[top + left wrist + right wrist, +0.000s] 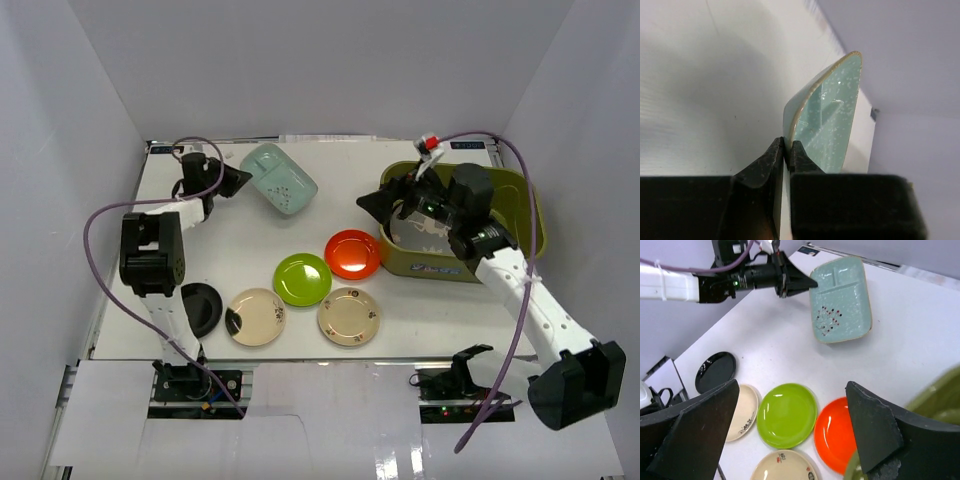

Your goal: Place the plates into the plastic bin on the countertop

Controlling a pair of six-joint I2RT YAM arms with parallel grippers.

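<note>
My left gripper is shut on the rim of the pale teal oblong plate at the far left of the countertop and holds it tilted. The left wrist view shows the fingertips pinching the plate. My right gripper is open and empty over the left rim of the olive-green bin. A grey plate with white deer lies in the bin. Orange-red, lime green, two cream and black plates lie on the countertop.
Pale grey walls enclose the countertop on three sides. The right wrist view shows the teal plate, lime plate, orange plate, black plate and the bin's rim. Purple cables trail from both arms.
</note>
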